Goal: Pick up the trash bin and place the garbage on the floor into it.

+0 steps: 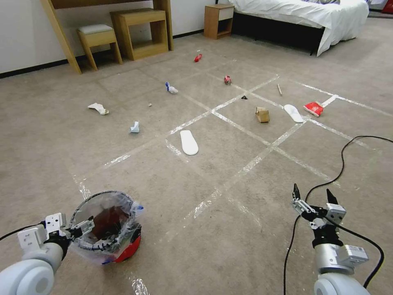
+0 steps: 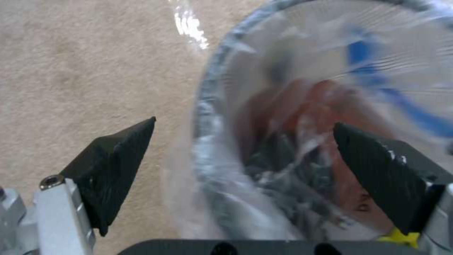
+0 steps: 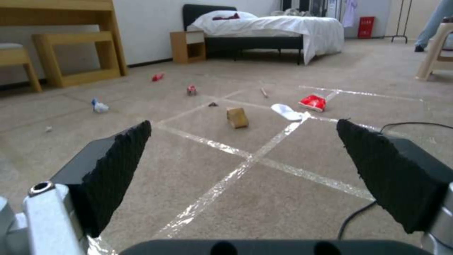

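Carpeted floor (image 1: 229,229), litter scattered beyond. Left gripper (image 2: 243,156) at trash bin (image 1: 107,229) near floor's front-left, jaws spread astride rim. Right gripper (image 1: 313,200) gaped, idle. Best seated deeper before closing.

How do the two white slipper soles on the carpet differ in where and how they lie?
The near slipper sole lies close to the robot's left-centre, by a tape strip's end, with nothing touching it. The far slipper sole lies farther off to the right, angled differently, beside a red wrapper and near the cardboard box. Both are flat, white, and on the floor.
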